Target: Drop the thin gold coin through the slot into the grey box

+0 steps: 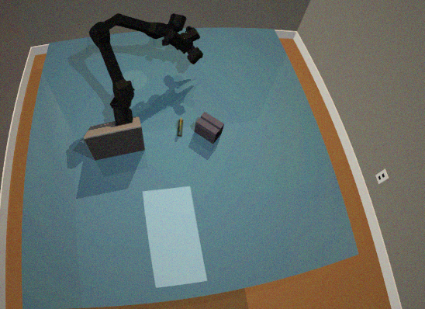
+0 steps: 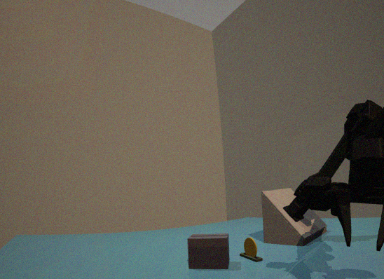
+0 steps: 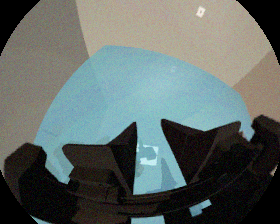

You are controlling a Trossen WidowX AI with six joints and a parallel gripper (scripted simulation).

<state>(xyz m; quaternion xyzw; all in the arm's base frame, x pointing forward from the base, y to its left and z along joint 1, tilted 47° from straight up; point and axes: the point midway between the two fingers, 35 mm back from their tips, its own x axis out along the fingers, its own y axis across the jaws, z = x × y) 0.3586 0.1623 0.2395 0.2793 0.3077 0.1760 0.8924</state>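
Note:
The gold coin (image 1: 180,123) (image 2: 250,247) stands upright on edge in the dark-green holder (image 1: 179,135) (image 2: 258,259). The closed grey box (image 1: 209,130) (image 2: 208,254) stands close by, to the coin's right in the top view, with the narrow slot running along its lid. My gripper (image 2: 364,247) (image 3: 148,123) is partly open and empty, its fingers pointing downward in the exterior view. It is well away from the coin, up and to the right of it in that view. In the top view the fingers cannot be made out. The wrist view shows neither coin nor box.
The arm's wedge-shaped base block (image 1: 118,144) (image 2: 280,223) stands left of the holder in the top view. A pale rectangle (image 1: 174,237) lies on the blue surface towards the front. Walls rise beyond the surface, one with a small socket plate (image 1: 381,176).

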